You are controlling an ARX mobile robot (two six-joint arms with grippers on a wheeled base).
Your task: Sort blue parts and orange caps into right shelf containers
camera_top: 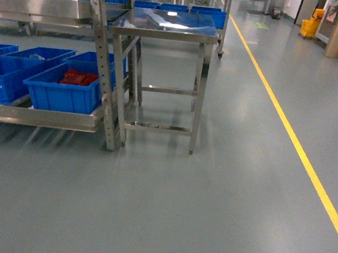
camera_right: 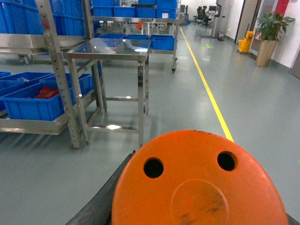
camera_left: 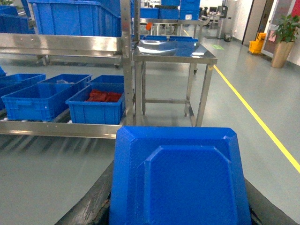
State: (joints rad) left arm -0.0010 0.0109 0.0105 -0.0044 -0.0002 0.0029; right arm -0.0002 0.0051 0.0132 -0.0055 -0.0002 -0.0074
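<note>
Grey floor point(camera_top: 208, 214) lies before the shelf point(camera_top: 100, 60). A blue part point(camera_left: 178, 178) and an orange cap point(camera_right: 199, 183) hide both pincers; their opening cannot be told.

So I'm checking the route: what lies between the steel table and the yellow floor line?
Only bare grey floor lies between the steel table and the yellow line, shown most plainly in the head view.

Bright blue containers point(camera_top: 61, 92), orange cap point(camera_right: 199, 183), blue part point(camera_left: 180, 178), yellow floor line point(camera_top: 288, 132).
</note>
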